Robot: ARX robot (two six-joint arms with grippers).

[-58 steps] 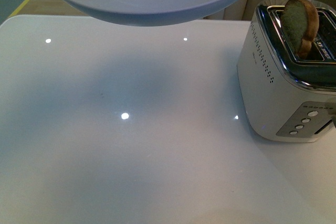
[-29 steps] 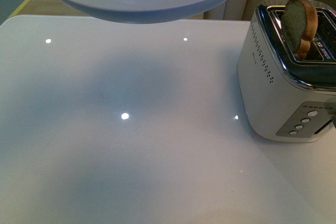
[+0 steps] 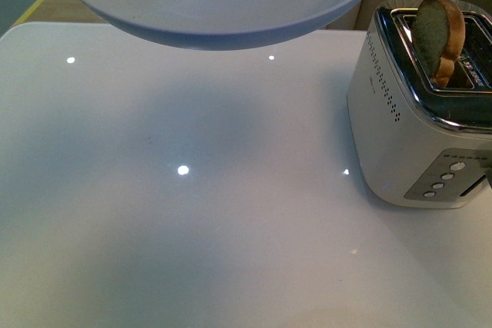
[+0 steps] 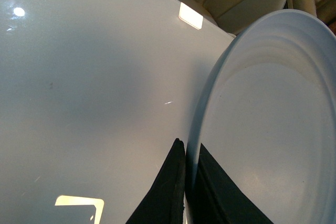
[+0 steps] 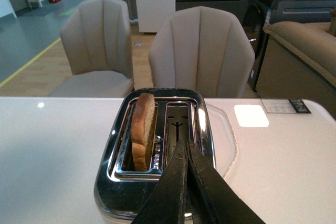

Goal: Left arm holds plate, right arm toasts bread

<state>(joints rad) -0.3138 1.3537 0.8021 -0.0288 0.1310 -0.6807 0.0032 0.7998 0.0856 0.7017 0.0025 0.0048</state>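
The bread (image 3: 440, 36) stands upright in one slot of the toaster (image 3: 400, 113), in the slot nearer the plate (image 3: 223, 5), with much of the slice above the chrome top. The other slot is empty. The right gripper (image 5: 184, 144) hovers short of the toaster, its jaws pressed together and holding nothing. The left gripper (image 4: 188, 149) pinches the plate's rim and holds the bare plate in the air beside the toaster, above the white table (image 3: 192, 228). Loading appears done. Whether toasting has run cannot be told, and moving the slice to the plate probably remains.
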